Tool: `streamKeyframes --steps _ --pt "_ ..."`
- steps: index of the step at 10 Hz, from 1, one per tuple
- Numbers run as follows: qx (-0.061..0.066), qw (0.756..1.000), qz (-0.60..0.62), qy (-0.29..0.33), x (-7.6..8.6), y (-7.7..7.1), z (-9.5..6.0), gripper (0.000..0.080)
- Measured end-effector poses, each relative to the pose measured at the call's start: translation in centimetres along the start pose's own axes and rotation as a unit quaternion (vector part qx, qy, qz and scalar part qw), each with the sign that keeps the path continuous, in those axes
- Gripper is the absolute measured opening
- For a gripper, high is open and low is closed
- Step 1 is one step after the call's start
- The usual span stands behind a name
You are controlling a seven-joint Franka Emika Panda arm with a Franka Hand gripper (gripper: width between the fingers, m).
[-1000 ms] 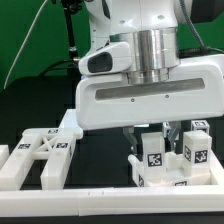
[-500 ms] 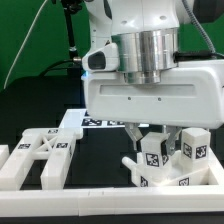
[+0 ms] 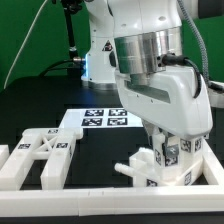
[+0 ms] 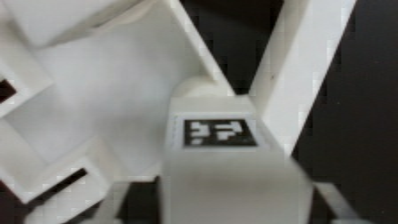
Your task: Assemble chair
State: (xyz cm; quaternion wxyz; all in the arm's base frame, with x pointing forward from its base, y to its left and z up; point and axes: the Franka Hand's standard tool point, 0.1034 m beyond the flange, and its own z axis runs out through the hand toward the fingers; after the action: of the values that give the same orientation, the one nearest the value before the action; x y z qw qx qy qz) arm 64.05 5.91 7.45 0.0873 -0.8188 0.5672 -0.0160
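Observation:
My gripper (image 3: 163,143) is low over a cluster of white tagged chair pieces (image 3: 170,168) at the exterior view's right. The big white hand has its fingers showing below, and it is turned at an angle to the table's edge. The cluster has turned along with the hand, so the jaws seem shut on a piece of it. In the wrist view a white block (image 4: 222,175) with a square tag (image 4: 217,132) fills the space between the jaws, with white slanting bars beside it. A cross-braced white chair piece (image 3: 40,152) lies flat at the exterior view's left.
The marker board (image 3: 105,118) lies on the black table behind the pieces. A long plain white rail (image 3: 70,203) runs along the front edge. Dark cables hang at the back left.
The hand has swung round and shifted toward the exterior view's right, and the tagged pieces under it turned with it. The marker board has come into sight.

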Motion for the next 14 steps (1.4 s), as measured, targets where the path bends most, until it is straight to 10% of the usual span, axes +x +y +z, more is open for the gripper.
streamKeyframes --steps 1,2,4,10,14 --pt "0.000 1.000 -0.021 0.000 0.0 0.0 0.0 0.0287" --pt "0.000 1.000 -0.026 0.000 0.0 0.0 0.0 0.0578" --pt "-0.014 0.961 -0.277 0.010 -1.7 -0.6 0.1 0.0643" --pt "-0.023 0.838 -0.544 0.002 -1.6 -0.4 -0.1 0.0649" --pt "-0.022 0.855 -0.519 0.004 -1.5 -0.4 -0.1 0.0388"
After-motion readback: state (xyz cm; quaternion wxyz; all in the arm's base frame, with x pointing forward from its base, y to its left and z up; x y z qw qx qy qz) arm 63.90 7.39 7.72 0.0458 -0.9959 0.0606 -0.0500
